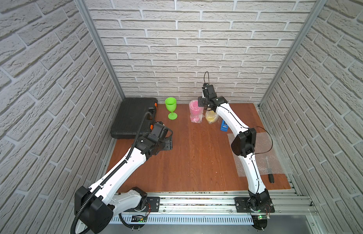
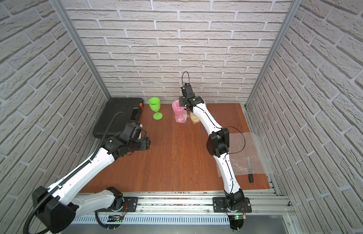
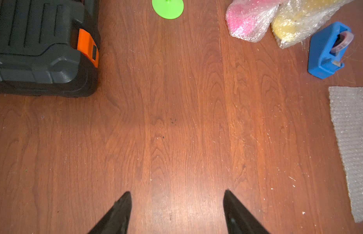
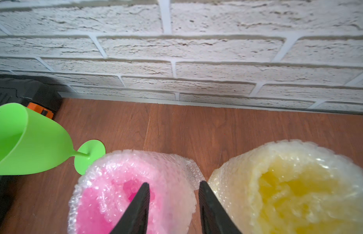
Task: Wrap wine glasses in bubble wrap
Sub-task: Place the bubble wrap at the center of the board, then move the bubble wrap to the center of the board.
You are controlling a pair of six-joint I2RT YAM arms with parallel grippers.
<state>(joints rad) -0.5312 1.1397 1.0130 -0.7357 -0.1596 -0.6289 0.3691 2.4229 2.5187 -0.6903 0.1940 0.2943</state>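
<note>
Where it stands, lime goblet (image 1: 171, 108) upright, mouth up, stem vertical

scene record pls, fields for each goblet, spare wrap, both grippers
pink goblet: wrapped, upright
yellow goblet: wrapped, beside pink goblet
green goblet: bare, upright, near tool case
bubble wrap sheet: flat on table, right side
left gripper: fingers open, empty, over bare wood
right gripper: fingers apart, astride the rim of pink goblet's wrap

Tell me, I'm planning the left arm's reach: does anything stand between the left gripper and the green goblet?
Nothing visible: only bare table lies between the open left gripper and the green goblet; the black tool case sits aside.
</note>
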